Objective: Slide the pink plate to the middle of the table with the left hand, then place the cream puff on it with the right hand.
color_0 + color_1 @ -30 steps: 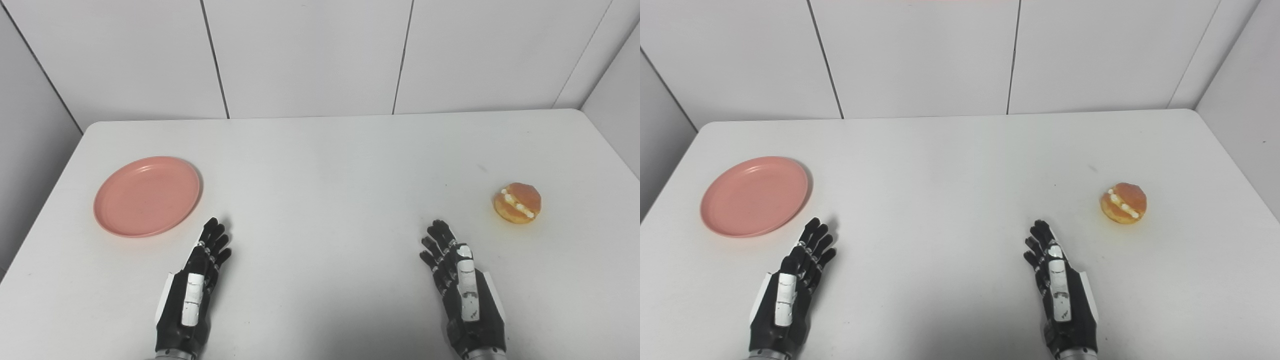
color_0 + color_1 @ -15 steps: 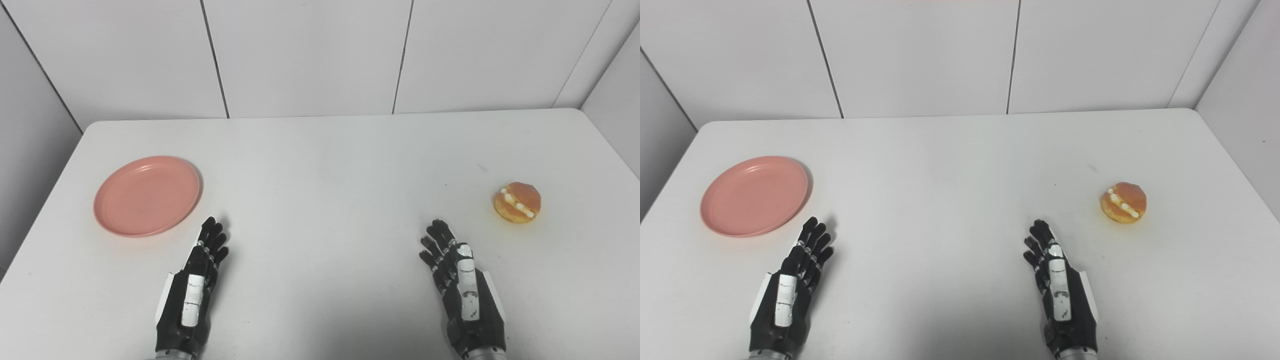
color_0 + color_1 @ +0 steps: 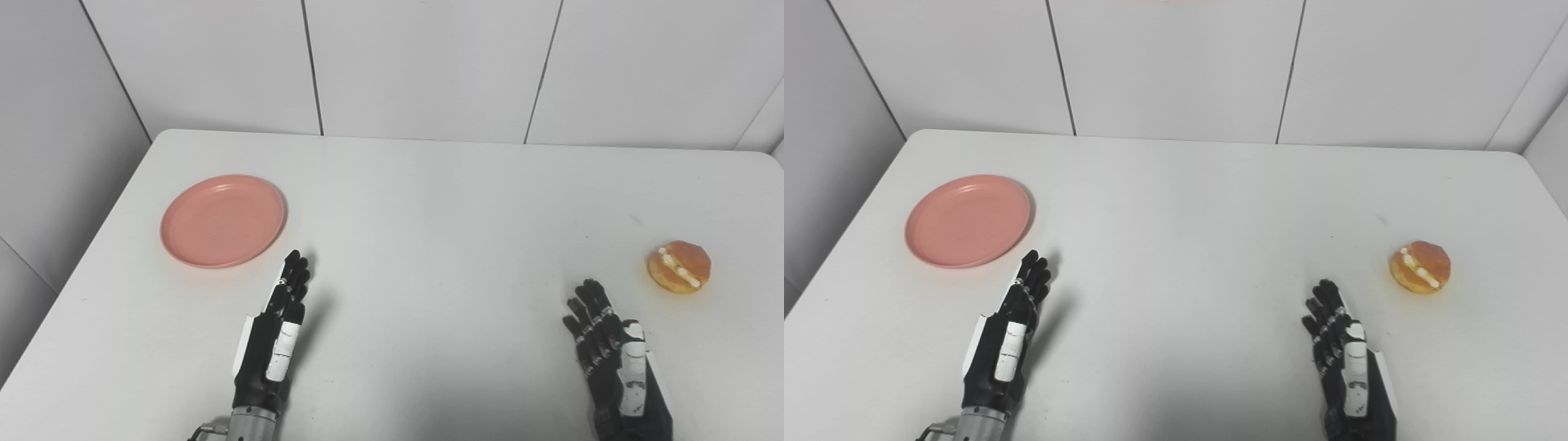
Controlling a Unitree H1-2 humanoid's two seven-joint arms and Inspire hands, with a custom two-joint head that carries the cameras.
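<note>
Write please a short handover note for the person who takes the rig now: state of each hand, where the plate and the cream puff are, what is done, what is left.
Left hand: open, holds nothing, just near and right of the pink plate, not touching it.
Right hand: open, holds nothing, short of the cream puff.
Plate lies on the table's left side, puff on the right side.
Done: nothing.
Left: slide plate to the middle, then place puff on it.
</note>
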